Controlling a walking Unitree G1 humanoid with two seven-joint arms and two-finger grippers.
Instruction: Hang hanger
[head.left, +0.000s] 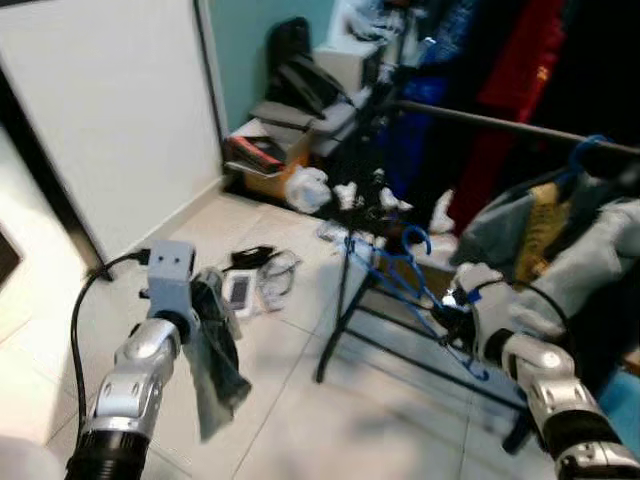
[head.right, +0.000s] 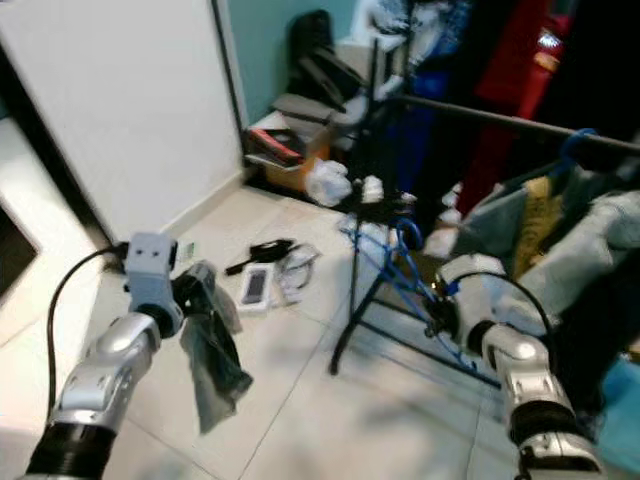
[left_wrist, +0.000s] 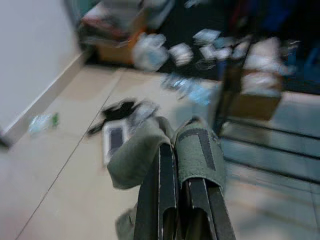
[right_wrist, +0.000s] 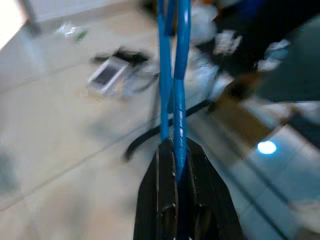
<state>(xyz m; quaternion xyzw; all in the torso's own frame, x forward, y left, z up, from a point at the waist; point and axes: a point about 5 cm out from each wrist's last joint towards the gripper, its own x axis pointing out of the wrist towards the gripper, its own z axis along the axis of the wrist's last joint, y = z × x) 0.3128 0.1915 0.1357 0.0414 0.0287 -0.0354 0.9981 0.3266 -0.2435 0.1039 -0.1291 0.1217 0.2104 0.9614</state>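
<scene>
White wall panel (head.left: 110, 110) at far left; pale tiled floor (head.left: 290, 400) below. Left gripper (left_wrist: 182, 150): raised over the floor, fingers together, clamped on a grey-green garment (head.left: 215, 350) that hangs limp beneath it. Floor clutter beyond: a white handheld device (head.left: 238, 290) and black cables (head.left: 255, 255), somewhat blurred. Centre: black clothes rack (head.left: 345, 300) with horizontal rail (head.left: 500, 122), jackets (head.left: 580, 240) hung at its right end. Right gripper (right_wrist: 176, 150): beside the rack's lower frame, fingers closed on the blue hanger (head.left: 420, 285), whose hook points upward, below the rail and apparently not touching it
</scene>
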